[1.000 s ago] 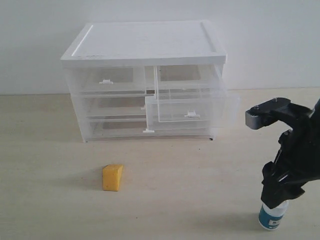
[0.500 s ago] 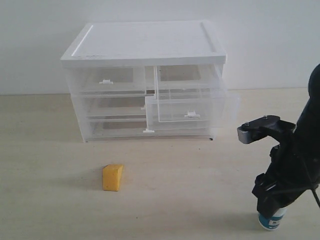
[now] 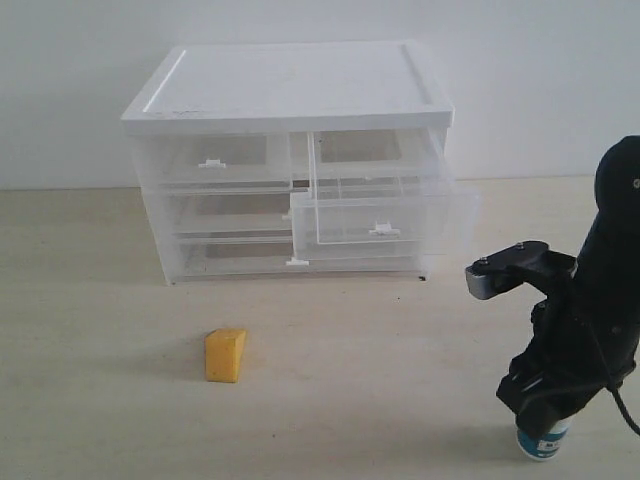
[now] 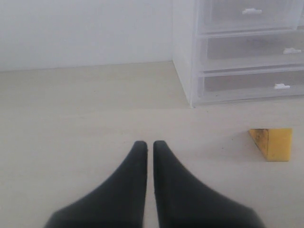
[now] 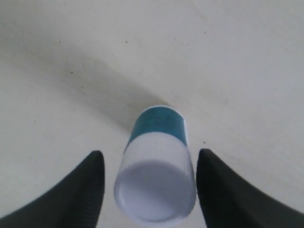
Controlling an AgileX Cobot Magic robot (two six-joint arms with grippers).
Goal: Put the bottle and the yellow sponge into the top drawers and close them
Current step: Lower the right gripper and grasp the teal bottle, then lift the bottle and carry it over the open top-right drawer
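Observation:
The teal bottle [image 5: 158, 142] with its white cap stands upright on the table at the front right. My right gripper [image 5: 150, 153] is open, one finger on each side of the cap with a gap on both sides. From the exterior camera only the bottle's base [image 3: 543, 441] shows below the right gripper [image 3: 540, 408]. The yellow sponge [image 3: 226, 355] lies on the table in front of the cabinet, left of centre. My left gripper [image 4: 149, 144] is shut and empty, with the sponge [image 4: 273, 143] off to one side. The right top drawer [image 3: 382, 216] is pulled out; the left top drawer [image 3: 213, 162] is shut.
The white-topped cabinet [image 3: 290, 85] stands at the back against a white wall. Its two full-width clear drawers [image 3: 230, 255] are shut. The pulled-out drawer overhangs the table in front of the cabinet's right half. The left arm is outside the exterior view.
My right arm has come down and slightly left over the bottle, so more of the bottle is now covered. The sponge and the drawers have not moved.

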